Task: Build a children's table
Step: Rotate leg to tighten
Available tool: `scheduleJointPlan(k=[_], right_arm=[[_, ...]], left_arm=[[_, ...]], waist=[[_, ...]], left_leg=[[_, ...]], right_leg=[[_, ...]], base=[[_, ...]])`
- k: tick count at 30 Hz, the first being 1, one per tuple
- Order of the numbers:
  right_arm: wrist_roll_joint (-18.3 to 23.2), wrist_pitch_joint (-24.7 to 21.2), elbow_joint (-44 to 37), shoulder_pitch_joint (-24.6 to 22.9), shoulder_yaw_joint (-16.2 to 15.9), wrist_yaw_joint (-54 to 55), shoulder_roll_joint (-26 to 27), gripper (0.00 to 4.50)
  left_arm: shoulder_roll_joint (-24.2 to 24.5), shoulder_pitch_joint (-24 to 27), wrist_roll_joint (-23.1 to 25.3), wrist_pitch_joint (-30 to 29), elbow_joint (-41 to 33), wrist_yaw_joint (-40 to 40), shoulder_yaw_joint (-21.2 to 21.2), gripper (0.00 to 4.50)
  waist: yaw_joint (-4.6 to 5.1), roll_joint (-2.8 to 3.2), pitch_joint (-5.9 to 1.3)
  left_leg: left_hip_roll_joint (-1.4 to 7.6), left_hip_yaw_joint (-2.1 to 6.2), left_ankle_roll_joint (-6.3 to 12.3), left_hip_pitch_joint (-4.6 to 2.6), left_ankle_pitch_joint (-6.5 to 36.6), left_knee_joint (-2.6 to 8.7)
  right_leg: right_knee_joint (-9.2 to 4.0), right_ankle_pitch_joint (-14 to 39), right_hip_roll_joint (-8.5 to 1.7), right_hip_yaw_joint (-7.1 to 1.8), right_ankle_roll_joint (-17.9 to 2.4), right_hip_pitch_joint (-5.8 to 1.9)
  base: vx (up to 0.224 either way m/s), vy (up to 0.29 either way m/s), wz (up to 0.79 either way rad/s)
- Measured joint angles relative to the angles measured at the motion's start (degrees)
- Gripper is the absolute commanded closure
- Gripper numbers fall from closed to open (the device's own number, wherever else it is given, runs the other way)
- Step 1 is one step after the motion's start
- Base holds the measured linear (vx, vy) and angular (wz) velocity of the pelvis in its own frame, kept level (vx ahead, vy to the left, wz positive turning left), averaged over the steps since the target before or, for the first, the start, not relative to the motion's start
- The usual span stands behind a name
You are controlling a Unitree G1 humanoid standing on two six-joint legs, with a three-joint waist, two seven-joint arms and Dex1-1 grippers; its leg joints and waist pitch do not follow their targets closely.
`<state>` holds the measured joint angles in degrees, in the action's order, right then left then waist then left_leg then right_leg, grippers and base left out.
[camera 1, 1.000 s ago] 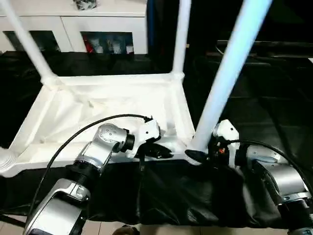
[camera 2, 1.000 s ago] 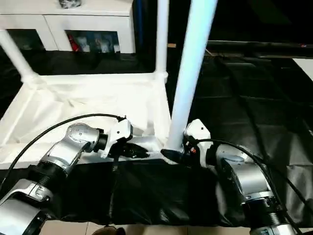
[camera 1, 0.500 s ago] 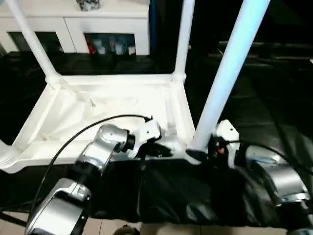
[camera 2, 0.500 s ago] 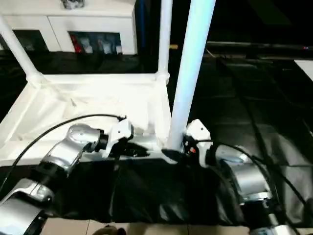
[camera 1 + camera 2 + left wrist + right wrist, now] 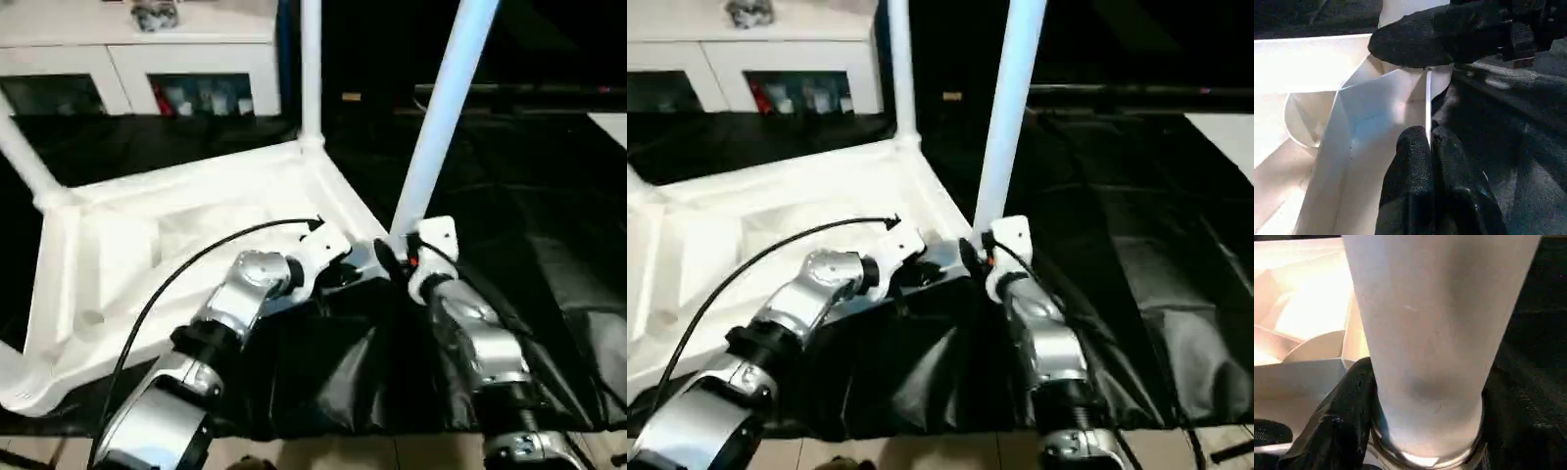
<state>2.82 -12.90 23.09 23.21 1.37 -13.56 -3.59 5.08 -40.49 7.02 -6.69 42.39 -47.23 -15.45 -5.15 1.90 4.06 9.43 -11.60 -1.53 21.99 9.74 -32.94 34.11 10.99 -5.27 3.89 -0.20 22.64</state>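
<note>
With our left gripper (image 5: 1427,147) clenched on the rim of the upside-down children's table (image 5: 186,235) and our right gripper (image 5: 392,257) grasping the near corner leg (image 5: 436,117), we are swinging it counter-clockwise across the black-draped tabletop (image 5: 549,215), apparently bringing another corner within reach.

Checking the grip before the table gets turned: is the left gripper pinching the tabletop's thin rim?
Yes, the left gripper is shut on the rim of the tabletop.

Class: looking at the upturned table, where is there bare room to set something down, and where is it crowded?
Free: the tabletop's underside between its rims. Crowded: the near corner, where left gripper pinches the rim and right gripper clasps a leg.
</note>
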Motion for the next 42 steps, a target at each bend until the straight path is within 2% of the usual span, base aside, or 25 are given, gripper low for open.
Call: scheduleJointPlan(k=[3, 6, 7, 11, 13, 17, 23, 25, 28, 30, 32, 39, 42], right_arm=[[0.03, 0.35, -0.20, -0.11, 0.00, -1.12, -0.03, 1.07], [0.10, -0.18, -1.50, -0.80, -0.27, -4.31, -1.30, 0.68], [0.11, -0.50, -2.46, -1.14, -1.14, -6.22, -2.57, 0.62], [1.34, -0.92, -6.48, -3.48, -4.73, -16.76, -8.98, 0.62], [1.79, -1.06, -7.34, -3.73, -5.68, -20.39, -10.58, 0.62], [3.92, -0.77, -10.70, -5.98, -7.68, -31.14, -16.36, 0.62], [6.48, -2.33, -13.52, -7.12, -9.43, -40.92, -21.49, 0.62], [6.95, -3.20, -14.24, -7.19, -9.83, -43.25, -22.71, 0.87], [7.67, -4.29, -15.77, -7.67, -10.53, -45.64, -24.33, 0.98], [7.70, -4.52, -16.06, -7.67, -10.82, -46.24, -24.61, 1.30], [7.69, -4.52, -16.11, -7.69, -10.88, -46.61, -24.72, 1.34], [7.57, -4.52, -16.10, -7.86, -10.75, -46.02, -24.10, 1.75], [6.39, -4.23, -15.11, -7.77, -9.62, -40.95, -21.30, 1.79]], left_arm=[[0.17, 0.01, 0.00, 0.01, -0.34, -0.86, 0.00, 4.50], [0.79, 0.01, -0.17, 0.42, -0.61, -2.47, 0.00, 4.50], [1.25, 0.04, -0.54, 0.75, -0.76, -3.55, -0.12, 4.50], [4.15, 1.05, -2.59, 2.18, -2.12, -10.15, -0.24, 4.50], [5.28, 1.60, -3.07, 3.16, -2.74, -12.97, -0.28, 4.50], [7.59, 1.92, -4.23, 4.51, -3.45, -19.47, -1.31, 4.50], [9.70, 1.96, -5.22, 5.49, -3.47, -25.35, -2.17, 4.50], [10.02, 1.96, -5.35, 5.59, -3.48, -26.64, -2.38, 4.50], [10.55, 1.97, -5.65, 5.59, -3.48, -28.76, -2.64, 4.50], [10.72, 1.97, -5.69, 5.62, -3.48, -29.20, -2.73, 4.50], [10.87, 1.97, -5.69, 5.66, -3.48, -29.82, -2.77, 4.50], [10.95, 2.13, -5.88, 5.64, -3.50, -29.54, -2.70, 4.50], [10.35, 2.25, -5.31, 5.13, -3.37, -25.89, -1.71, 4.50]], waist=[[-0.01, 0.12, 0.03], [-0.02, 0.16, 0.05], [-0.02, 0.20, 0.07], [-0.10, 0.23, 0.08], [-0.22, 0.27, 0.08], [-1.29, 0.46, 0.15], [-1.64, 0.46, 0.16], [-1.70, 0.45, 0.16], [-1.99, 0.45, 0.16], [-2.12, 0.45, 0.16], [-2.15, 0.44, 0.16], [-2.12, 0.44, 0.15], [-1.65, 0.39, 0.16]], left_leg=[[-0.01, 0.00, 0.00, 0.02, 0.00, 0.01], [0.00, 0.00, 0.00, 0.06, 0.00, 0.08], [0.00, 0.00, 0.00, 0.08, 0.00, 0.10], [0.04, 0.00, 0.00, 0.17, 0.00, 0.18], [0.12, 0.00, 0.01, 0.22, -0.01, 0.21], [0.13, -0.02, 0.03, 0.28, 0.00, 0.20], [0.13, -0.02, 0.03, 0.27, 0.00, 0.12], [0.13, -0.02, 0.03, 0.26, 0.00, 0.11], [0.14, -0.02, 0.03, 0.26, 0.00, 0.11], [0.14, -0.02, 0.03, 0.26, 0.00, 0.11], [0.14, -0.02, 0.03, 0.26, 0.00, 0.11], [0.14, -0.02, 0.02, 0.22, 0.00, 0.11], [0.14, -0.02, 0.01, 0.16, 0.00, 0.12]], right_leg=[[-0.05, -0.31, 0.00, -0.02, -0.10, 0.01], [-0.04, -0.40, 0.00, 0.00, -0.16, 0.05], [-0.03, -0.42, 0.00, 0.01, -0.17, 0.08], [-0.04, -0.34, 0.04, 0.03, 0.01, 0.21], [-0.04, -0.27, 0.10, 0.07, 0.03, 0.27], [-0.11, -0.21, 0.09, 0.09, -0.01, 0.27], [-0.04, -0.22, 0.07, 0.07, -0.02, 0.22], [-0.03, -0.22, 0.07, 0.07, -0.03, 0.21], [0.00, -0.22, 0.07, 0.07, -0.03, 0.22], [0.01, -0.22, 0.07, 0.07, -0.03, 0.22], [0.01, -0.22, 0.07, 0.07, -0.03, 0.21], [0.02, -0.22, 0.07, 0.07, -0.03, 0.20], [0.04, -0.25, 0.07, 0.06, -0.06, 0.18]], base=[[0.000, 0.000, 0.00], [0.000, 0.000, 0.00], [0.000, 0.000, 0.00], [0.000, 0.000, 0.00], [0.000, 0.000, 0.00], [0.000, 0.000, 0.00], [0.000, 0.000, 0.00], [0.000, 0.000, 0.00], [0.000, 0.000, 0.00], [0.000, 0.000, 0.00], [0.000, 0.000, 0.00], [0.000, 0.000, 0.00], [0.000, 0.000, 0.00]])
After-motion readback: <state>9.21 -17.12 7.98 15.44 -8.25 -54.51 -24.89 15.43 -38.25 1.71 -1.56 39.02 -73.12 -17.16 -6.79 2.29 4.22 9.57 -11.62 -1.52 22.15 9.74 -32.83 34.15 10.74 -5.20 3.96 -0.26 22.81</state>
